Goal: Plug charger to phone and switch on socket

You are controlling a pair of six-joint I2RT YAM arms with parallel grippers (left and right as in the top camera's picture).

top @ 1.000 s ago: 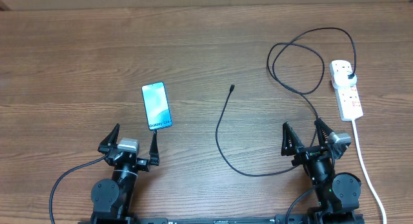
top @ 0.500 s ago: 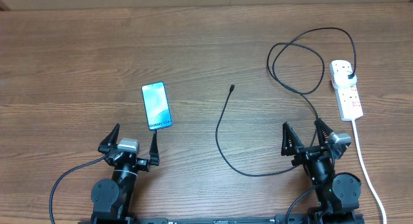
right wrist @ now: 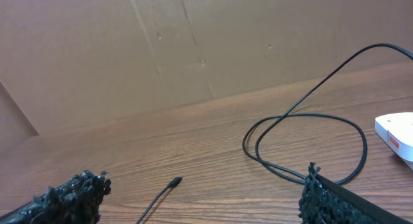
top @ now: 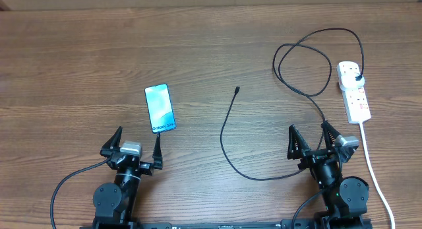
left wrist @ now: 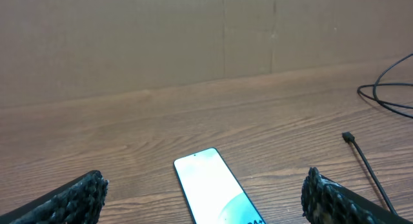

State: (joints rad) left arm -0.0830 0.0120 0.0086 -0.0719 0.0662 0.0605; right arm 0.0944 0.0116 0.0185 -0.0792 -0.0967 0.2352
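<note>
The phone [top: 161,107] lies flat on the wooden table with its blue screen lit; it also shows in the left wrist view [left wrist: 216,193], just ahead of my left gripper [top: 137,144], which is open and empty. The charger cable [top: 225,138] runs in a long curve from its connector tip [top: 237,90] to a black plug [top: 357,78] seated in the white socket strip [top: 353,90] at the right. The tip shows in the right wrist view [right wrist: 175,182]. My right gripper [top: 314,138] is open and empty, near the cable.
The cable forms a large loop [top: 310,61] at the back right. The strip's thick white cord [top: 373,166] runs down the right side to the table's front edge. A brown board wall [right wrist: 193,50] stands behind the table.
</note>
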